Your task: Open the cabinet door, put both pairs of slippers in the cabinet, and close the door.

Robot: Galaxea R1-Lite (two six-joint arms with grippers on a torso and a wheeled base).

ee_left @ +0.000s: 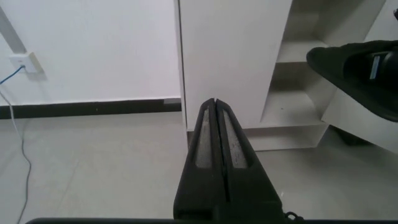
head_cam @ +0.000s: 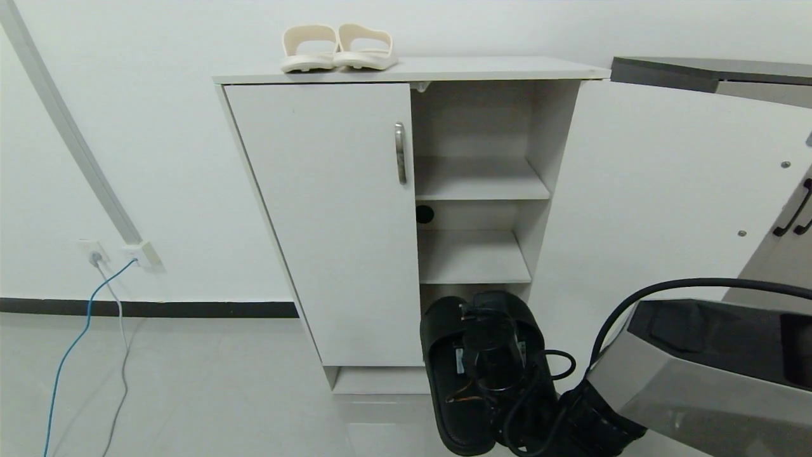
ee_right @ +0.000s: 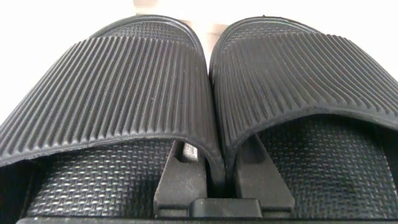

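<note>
A white cabinet (head_cam: 406,70) stands against the wall, its right door (head_cam: 660,190) swung wide open and its left door (head_cam: 330,222) closed. A cream pair of slippers (head_cam: 339,47) rests on its top. My right gripper (head_cam: 491,343) is shut on a black pair of slippers (head_cam: 453,381), held side by side just in front of the lowest open compartment. In the right wrist view its fingers (ee_right: 180,180) pinch the slippers' (ee_right: 124,87) inner edges together. My left gripper (ee_left: 214,143) hangs shut with nothing in it above the floor, left of the cabinet front (ee_left: 233,56).
Two bare shelves (head_cam: 476,181) (head_cam: 472,257) show inside the open half. A wall socket (head_cam: 95,254) with a blue cable (head_cam: 70,349) trailing over the floor lies to the left. A grey unit (head_cam: 710,70) stands behind the open door at right.
</note>
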